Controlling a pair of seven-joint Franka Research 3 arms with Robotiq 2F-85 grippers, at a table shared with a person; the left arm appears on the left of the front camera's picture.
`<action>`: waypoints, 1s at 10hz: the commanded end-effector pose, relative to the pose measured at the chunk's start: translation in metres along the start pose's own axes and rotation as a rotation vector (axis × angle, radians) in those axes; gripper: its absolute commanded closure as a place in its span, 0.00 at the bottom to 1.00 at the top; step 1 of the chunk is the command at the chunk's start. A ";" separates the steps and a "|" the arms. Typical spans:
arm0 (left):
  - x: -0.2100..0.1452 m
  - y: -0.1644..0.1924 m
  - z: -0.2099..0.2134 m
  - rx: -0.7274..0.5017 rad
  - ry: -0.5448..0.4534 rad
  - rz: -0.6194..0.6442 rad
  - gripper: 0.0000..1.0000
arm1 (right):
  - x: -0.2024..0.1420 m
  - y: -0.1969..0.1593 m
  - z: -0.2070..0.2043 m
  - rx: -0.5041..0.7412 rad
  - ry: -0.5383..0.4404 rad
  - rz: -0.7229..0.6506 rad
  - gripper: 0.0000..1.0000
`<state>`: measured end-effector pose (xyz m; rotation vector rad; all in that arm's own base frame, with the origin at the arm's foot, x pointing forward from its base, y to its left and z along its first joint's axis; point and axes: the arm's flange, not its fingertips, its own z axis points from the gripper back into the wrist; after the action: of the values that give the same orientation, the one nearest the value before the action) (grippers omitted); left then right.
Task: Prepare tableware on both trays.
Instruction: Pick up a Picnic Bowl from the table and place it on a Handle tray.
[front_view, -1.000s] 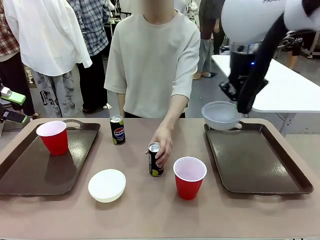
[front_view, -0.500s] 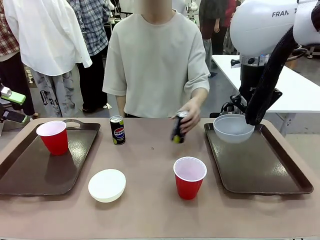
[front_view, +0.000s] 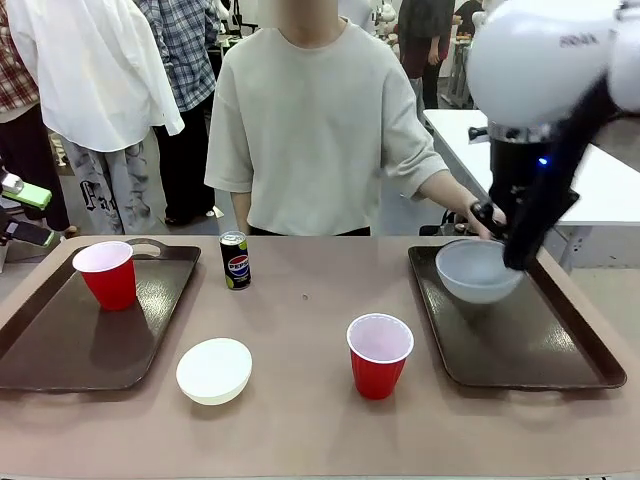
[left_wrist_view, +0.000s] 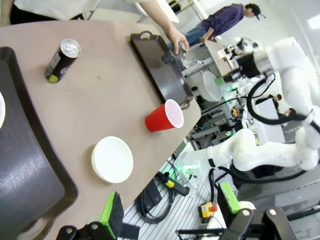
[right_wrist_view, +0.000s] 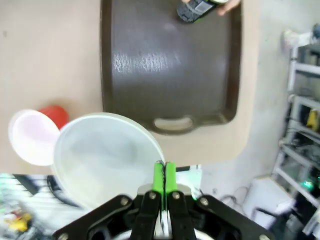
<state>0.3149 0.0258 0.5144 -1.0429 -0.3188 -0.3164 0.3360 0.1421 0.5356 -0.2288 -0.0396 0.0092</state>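
the right tool (right_wrist_view: 164, 172) is clamped on the pale grey-white round bowl (front_view: 478, 270) over the right dark brown tray (front_view: 520, 350). the left tool (left_wrist_view: 170, 222) is apart.

front across table (front_view: 300, 300), wrists above, sharing tray (front_view: 510, 345)

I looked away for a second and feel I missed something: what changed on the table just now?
The person's hand picked one Pepsi can off the table middle and carried it to the right tray's far end. The right arm's fingers, shut on the grey-white bowl, moved it farther over that tray. The other can, cream bowl, red cup on the left tray and red cup on the table stayed put.
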 end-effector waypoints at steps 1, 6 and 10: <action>0.001 0.001 -0.001 -0.019 -0.016 -0.023 0.00 | -0.065 -0.015 -0.004 -0.004 -0.082 -0.039 0.99; 0.001 0.001 -0.001 -0.019 -0.016 -0.023 0.00 | 0.029 -0.038 -0.034 0.153 0.072 -0.111 0.99; 0.001 0.001 -0.001 -0.019 -0.016 -0.023 0.00 | 0.068 -0.041 -0.083 -0.009 0.219 0.026 0.99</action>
<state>0.3149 0.0258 0.5148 -1.0425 -0.3194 -0.3168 0.4146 0.0791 0.4506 -0.1343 0.1624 -0.0755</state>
